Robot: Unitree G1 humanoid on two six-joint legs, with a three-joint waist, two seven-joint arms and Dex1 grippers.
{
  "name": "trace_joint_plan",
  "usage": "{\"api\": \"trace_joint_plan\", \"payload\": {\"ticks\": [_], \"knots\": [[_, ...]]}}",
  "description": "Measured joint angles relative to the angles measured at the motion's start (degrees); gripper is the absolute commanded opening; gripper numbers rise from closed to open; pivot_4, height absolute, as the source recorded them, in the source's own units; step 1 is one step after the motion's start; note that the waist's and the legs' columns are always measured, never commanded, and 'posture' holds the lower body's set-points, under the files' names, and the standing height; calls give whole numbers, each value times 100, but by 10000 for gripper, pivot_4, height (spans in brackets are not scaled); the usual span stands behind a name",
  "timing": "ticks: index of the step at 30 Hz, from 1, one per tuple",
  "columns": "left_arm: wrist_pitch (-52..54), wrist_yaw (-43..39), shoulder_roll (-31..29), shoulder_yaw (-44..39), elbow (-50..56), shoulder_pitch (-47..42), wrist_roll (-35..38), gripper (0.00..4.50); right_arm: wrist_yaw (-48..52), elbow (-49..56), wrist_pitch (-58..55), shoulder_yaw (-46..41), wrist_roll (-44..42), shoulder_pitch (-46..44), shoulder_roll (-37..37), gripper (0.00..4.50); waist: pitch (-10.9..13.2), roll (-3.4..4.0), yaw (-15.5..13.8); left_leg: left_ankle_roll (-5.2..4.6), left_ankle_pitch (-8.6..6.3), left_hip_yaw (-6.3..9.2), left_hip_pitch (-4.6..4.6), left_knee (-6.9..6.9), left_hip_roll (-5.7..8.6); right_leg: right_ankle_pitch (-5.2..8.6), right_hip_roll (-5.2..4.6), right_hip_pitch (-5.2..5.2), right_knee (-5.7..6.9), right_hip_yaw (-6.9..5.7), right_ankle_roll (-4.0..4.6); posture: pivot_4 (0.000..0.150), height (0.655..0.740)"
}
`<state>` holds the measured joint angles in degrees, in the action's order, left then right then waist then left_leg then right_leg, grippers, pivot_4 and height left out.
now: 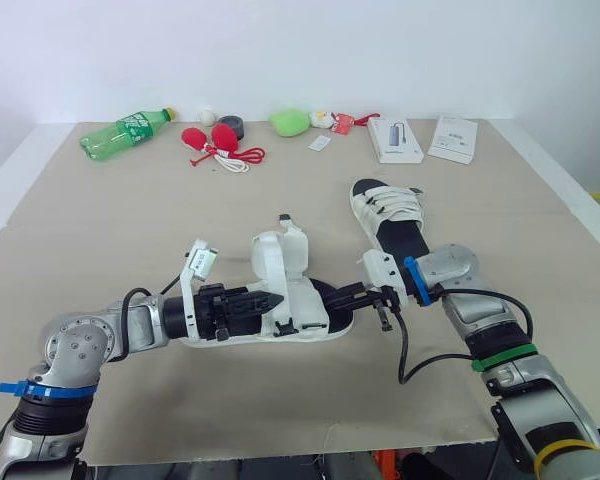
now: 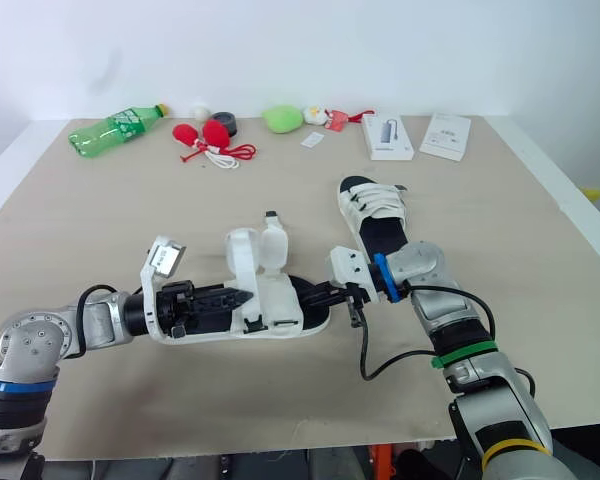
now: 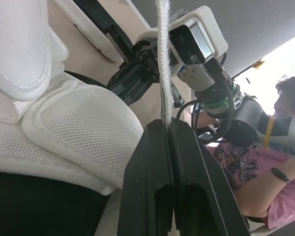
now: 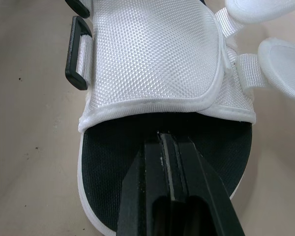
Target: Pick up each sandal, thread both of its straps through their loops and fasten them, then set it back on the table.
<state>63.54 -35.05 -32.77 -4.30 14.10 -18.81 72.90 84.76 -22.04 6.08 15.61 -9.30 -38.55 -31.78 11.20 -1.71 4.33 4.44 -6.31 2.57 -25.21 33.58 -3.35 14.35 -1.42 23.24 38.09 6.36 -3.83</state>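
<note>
My left pincer (image 3: 165, 125) is clamped shut on a white strap (image 3: 163, 59), seen edge-on and running straight up from between the fingers. My right pincer (image 4: 167, 140) has its fingers pressed together at the open end of the black insole; can't tell if they're actually pinching the sole. Both meet on the same sandal (image 1: 290, 300), lower middle of the head view, flaps sticking up. The other sandal (image 1: 390, 215) lies right of center on the table (image 1: 130, 220), straps done up.
</note>
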Motion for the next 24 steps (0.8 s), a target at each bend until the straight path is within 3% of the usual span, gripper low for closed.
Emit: {"api": "trace_joint_plan", "payload": {"ticks": [19,24], "knots": [[-27,-254,37,-5,-58,-17,-395,366,-18,110,-61,-8,-8,60,-27,0,0,0,0,1,-1,1,-1,-1,0,2,0,0,-1,0,-1,1500,7400],[39,-429,22,58,333,31,-375,366,-7,114,-58,-8,-12,63,-37,0,0,0,0,2,-2,1,-2,-2,1,5,-1,0,-2,0,-2,1500,7400]]}}
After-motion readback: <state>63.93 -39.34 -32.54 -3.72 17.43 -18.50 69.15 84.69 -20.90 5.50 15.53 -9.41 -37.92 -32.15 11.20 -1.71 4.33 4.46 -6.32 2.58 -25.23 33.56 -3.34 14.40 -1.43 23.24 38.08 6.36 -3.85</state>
